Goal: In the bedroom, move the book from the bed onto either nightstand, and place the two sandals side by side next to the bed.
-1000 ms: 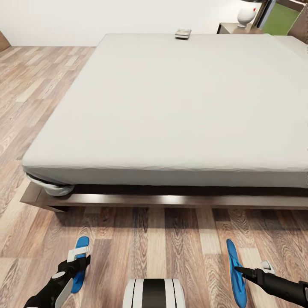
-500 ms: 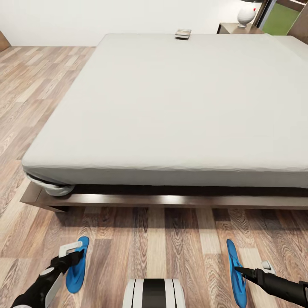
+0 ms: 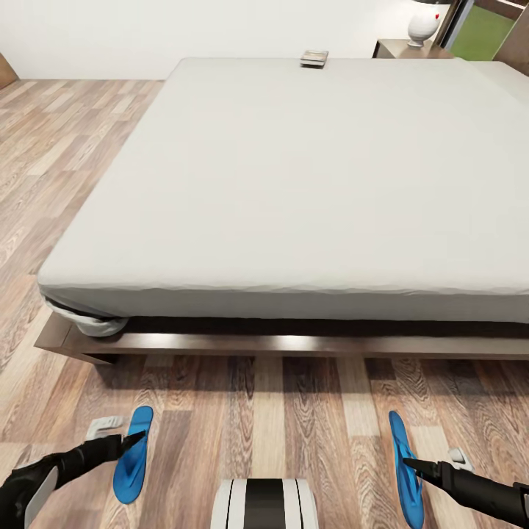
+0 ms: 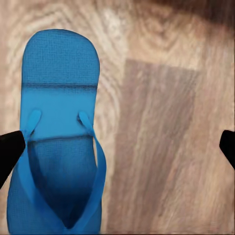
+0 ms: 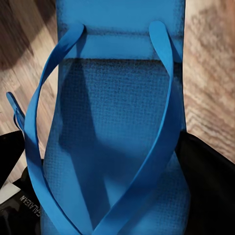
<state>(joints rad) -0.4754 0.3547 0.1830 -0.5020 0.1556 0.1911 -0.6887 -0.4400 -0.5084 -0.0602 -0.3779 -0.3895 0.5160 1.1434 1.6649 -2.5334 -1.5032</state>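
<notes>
While the right claw point(image 5: 105, 161) pinched one sandal point(image 5: 112, 122), the left claw point(image 4: 117, 147) was spread, its sandal point(image 4: 58, 132) beside one finger. If that hold was shallow, it could've slipped out.

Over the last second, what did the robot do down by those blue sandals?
The left gripper let go of the left sandal, which now lies flat on the floor, and drew back leftward. The right gripper kept holding the right sandal. Bed and book unchanged.
</notes>
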